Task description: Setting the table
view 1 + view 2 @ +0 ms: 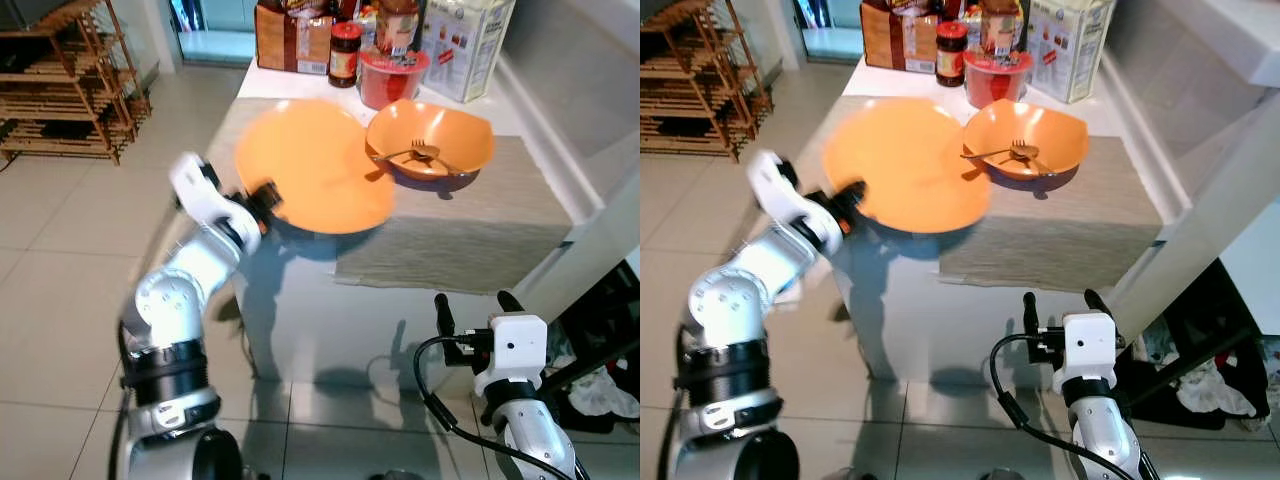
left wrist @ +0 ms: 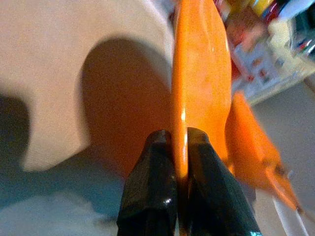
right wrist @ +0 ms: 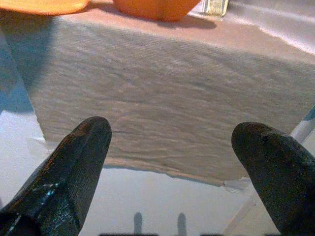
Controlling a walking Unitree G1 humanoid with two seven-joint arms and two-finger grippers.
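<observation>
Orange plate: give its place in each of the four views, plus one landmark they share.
Left eye view: orange plate upper centre, its near rim pinched by the left tool.
Right eye view: upper centre-left, overlapping the orange bowl's rim.
Left wrist view: edge-on, running up from the fingers.
Right wrist view: a sliver at the top left corner.
Shared landmark: orange bowl, beside the plate.

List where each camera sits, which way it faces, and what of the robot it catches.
Left eye: on the head, looking down at the table; both arms show.
Right eye: its stereo twin, same scene.
Left wrist: along the left gripper, shut on the orange plate.
Right wrist: along the open right gripper, facing the placemat.
Shared: plate, orange bowl.
</observation>
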